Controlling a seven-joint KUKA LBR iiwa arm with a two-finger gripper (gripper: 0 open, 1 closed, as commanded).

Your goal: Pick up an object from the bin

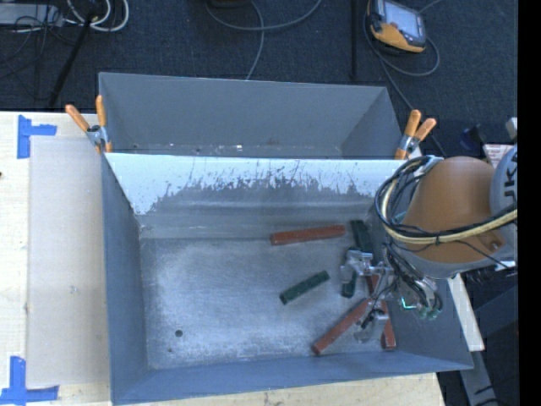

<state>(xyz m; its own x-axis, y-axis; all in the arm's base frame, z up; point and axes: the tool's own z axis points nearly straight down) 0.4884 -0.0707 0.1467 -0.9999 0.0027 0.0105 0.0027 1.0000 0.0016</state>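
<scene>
My gripper (363,282) is low in the bin's right front corner, under the arm's orange cover and its cables. A brown stick (336,332) lies slanted just below and left of it, its upper end running under the gripper's metal parts. A short reddish piece (388,337) shows at the gripper's lower right. To the gripper's left, apart from it, a dark green block (304,287) lies tilted on the floor. A small dark piece (359,232) lies just above the gripper, near the right wall.
A long reddish-brown bar (307,236) lies near the back of the floor, almost level. The arm comes in over the bin's right rim and hides part of it.
</scene>
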